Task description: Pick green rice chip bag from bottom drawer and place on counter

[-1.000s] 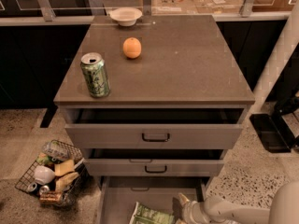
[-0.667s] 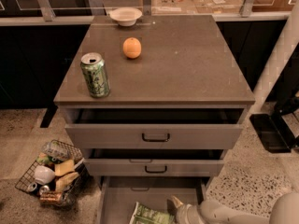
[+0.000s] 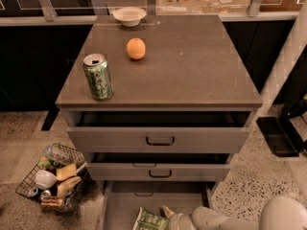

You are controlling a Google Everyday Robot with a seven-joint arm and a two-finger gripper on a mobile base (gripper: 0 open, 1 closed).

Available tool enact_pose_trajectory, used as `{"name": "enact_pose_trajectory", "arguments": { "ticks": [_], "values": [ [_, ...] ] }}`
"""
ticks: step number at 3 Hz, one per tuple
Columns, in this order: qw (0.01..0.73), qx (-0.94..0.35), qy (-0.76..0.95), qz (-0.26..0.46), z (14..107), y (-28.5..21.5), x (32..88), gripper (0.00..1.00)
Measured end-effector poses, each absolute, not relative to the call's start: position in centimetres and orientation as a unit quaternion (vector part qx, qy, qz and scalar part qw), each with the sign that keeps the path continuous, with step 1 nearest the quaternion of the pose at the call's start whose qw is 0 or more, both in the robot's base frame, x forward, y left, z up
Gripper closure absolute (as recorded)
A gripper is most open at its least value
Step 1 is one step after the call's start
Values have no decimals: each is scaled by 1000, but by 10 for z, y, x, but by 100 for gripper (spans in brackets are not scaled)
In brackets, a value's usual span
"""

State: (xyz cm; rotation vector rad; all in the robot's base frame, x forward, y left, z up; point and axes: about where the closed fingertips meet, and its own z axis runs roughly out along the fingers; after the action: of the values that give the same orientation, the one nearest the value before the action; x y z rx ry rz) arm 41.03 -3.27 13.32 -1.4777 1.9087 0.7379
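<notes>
Shifted left, gripper (image 3: 168, 216) at crinkly green rice chip bag (image 3: 149, 220), bottom drawer (image 3: 125, 202); grip unclear.

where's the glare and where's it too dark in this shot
Camera view: faint sheen on the counter near the bowl; the upper drawers are dark inside; the gripper is at the dim bottom drawer, beside the green rice chip bag.

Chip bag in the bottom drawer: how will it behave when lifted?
The chip bag looks crinkled and flat, so it is probably floppy and light. Its surface seems like smooth foil, so it may slip. The gripper is beside it, inside the bottom drawer.
</notes>
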Motion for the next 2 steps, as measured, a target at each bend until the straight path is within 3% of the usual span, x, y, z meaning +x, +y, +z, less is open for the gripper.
{"name": "enact_pose_trajectory", "arguments": {
  "ticks": [2],
  "values": [
    [280, -575, 714, 286, 112, -5, 403, 40]
  ]
}}
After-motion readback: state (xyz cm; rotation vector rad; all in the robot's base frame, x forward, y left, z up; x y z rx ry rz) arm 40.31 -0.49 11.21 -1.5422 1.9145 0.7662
